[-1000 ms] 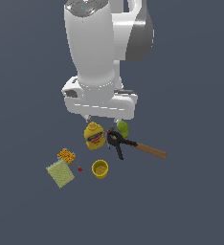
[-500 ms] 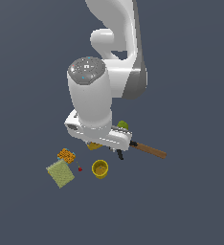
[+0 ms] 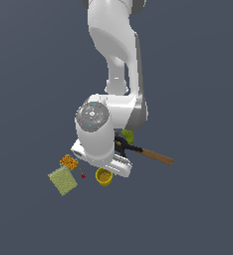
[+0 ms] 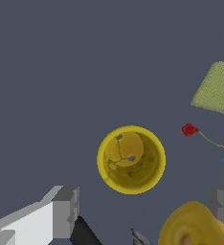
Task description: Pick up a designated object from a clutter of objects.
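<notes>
Dark grey counter [image 3: 198, 74] carries the clutter. The yellow cup [image 3: 104, 176] stands upright and ungrasped, just right of the tiny red piece [image 3: 83, 175] and green sponge [image 3: 62, 180] in the exterior view. The claw [image 4: 142, 210] hovers above with fingers [image 4: 65, 206] spread open, beside the cup rather than around it. Centring, descent, closing and lifting all remain.

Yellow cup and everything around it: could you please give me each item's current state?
Yellow cup: upright, open, empty, not gripped.
Gripper: open, fingers apart above the cup.
Green sponge: lying flat.
Red piece: loose beside the sponge.
Wooden-handled tool: lying flat.
Mustard bottle: partly visible; pose unclear.
</notes>
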Controlling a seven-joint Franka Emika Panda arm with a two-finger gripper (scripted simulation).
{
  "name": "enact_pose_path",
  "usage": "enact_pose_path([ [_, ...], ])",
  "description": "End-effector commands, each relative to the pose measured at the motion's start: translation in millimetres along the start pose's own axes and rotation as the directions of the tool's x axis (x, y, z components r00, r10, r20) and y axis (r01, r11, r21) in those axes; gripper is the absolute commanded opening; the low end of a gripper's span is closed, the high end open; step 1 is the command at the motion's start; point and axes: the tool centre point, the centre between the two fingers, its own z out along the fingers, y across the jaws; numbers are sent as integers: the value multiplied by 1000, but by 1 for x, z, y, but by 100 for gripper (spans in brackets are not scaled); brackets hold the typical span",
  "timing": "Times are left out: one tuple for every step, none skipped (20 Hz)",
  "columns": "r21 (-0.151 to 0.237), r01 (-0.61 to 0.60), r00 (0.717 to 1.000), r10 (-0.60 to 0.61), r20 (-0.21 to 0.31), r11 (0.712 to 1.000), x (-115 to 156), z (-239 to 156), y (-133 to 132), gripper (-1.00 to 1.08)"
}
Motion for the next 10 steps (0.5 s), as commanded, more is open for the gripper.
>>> enact_pose_path([
  [-2, -16, 1000, 16, 0, 1000, 4, 13, 0, 100],
  [-3, -20, 1000, 20, 0, 1000, 5, 17, 0, 100],
  [-4, -24, 1000, 24, 0, 1000, 6, 20, 0, 100],
  [-4, -28, 1000, 28, 0, 1000, 7, 23, 0, 100],
  [-5, -30, 1000, 30, 0, 1000, 7, 26, 0, 100],
  [-5, -32, 999, 32, 1, 999, 8, 27, -1, 100],
  [-5, -34, 999, 34, 1, 999, 8, 29, -1, 100],
  [-5, -35, 999, 35, 1, 999, 8, 30, 0, 100],
  [-5, -35, 999, 35, 1, 999, 8, 30, -1, 100],
  [-6, -33, 999, 33, 2, 999, 7, 29, 0, 100],
])
